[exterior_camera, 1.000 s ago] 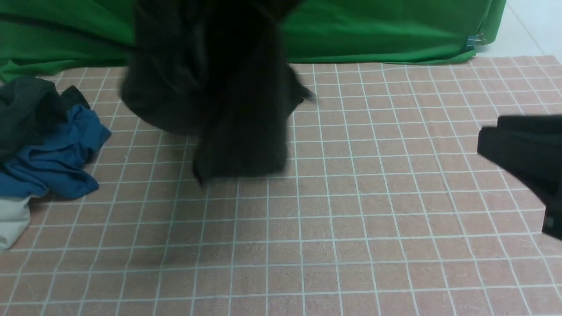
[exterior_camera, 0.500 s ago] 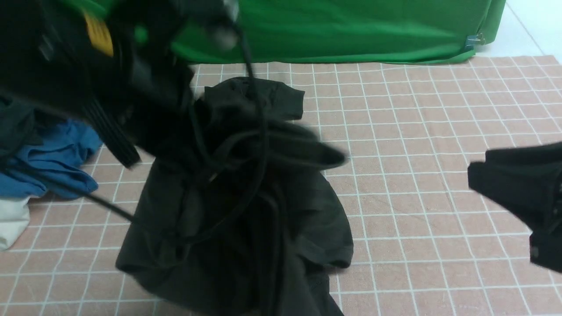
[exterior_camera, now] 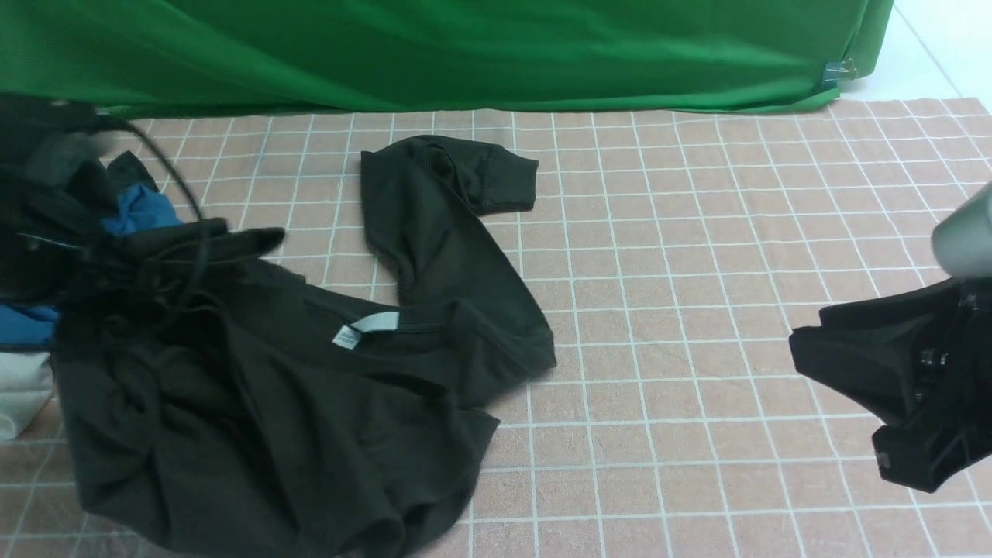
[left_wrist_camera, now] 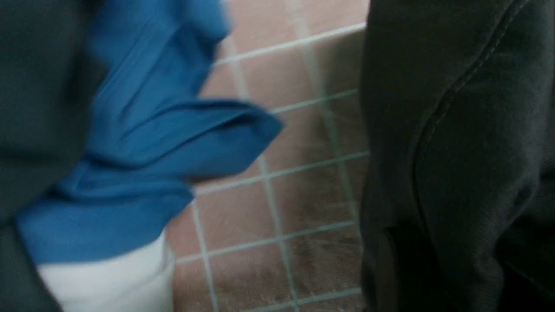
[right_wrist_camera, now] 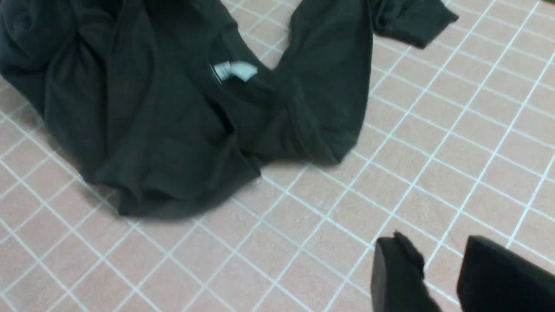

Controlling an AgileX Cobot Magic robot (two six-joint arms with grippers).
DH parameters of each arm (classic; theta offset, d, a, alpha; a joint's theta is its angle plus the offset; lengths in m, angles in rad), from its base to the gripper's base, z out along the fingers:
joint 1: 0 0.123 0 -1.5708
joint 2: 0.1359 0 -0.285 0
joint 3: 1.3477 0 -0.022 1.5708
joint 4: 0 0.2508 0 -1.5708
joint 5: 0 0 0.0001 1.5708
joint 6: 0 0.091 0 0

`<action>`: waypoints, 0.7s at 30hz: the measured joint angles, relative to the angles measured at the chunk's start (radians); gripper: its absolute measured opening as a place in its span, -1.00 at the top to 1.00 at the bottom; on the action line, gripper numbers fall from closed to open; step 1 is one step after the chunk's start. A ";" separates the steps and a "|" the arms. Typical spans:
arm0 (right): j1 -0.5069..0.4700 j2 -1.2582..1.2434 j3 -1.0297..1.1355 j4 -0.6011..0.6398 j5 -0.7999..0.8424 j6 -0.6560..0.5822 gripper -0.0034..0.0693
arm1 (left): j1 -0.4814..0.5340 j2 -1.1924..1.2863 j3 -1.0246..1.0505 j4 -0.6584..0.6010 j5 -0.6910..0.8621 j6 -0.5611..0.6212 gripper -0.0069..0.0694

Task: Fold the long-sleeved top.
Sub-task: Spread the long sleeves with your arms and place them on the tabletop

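Where it lies on the pink checked cloth (exterior_camera: 697, 271), the long-sleeved top (exterior_camera: 271, 411) forms a crumpled black heap in the robot's left half of the front view. One sleeve (exterior_camera: 434, 232) runs clear of the heap toward the green backdrop (exterior_camera: 496, 54) and ends in its cuff (exterior_camera: 500, 182). The white label (exterior_camera: 368, 324) shows at the collar, and the second sleeve cannot be made out among the folds. At the far left edge of the heap, beside the blue garment (exterior_camera: 139, 213), the left gripper (exterior_camera: 198, 242) appears only as a blur. Whether its fingers are parted or pinch fabric cannot be told, since the left wrist view shows, of the top, only stitched black fabric close to the lens. Well apart from the top, above bare cloth, the right gripper (right_wrist_camera: 433, 251) has its fingers a modest gap apart with nothing between them. Handling, as judged: thin jersey, light and limp, likely to sag and bunch rather than keep a shape, so it probably wants spreading flat before any fold. Sound holds would be the stitched edges, namely the shoulders either side of the label, the cuff, or the hem.
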State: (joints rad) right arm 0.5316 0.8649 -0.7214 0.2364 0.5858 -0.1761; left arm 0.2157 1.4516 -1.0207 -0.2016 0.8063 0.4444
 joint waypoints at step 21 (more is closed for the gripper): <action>0.000 0.005 0.000 0.000 0.000 -0.011 0.25 | -0.428 -0.257 0.077 -0.079 0.133 0.177 -0.20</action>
State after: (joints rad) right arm 0.5316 0.8698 -0.7214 0.2364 0.5858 -0.1871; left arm -0.2126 1.1947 -0.9434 -0.2805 0.9394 0.6212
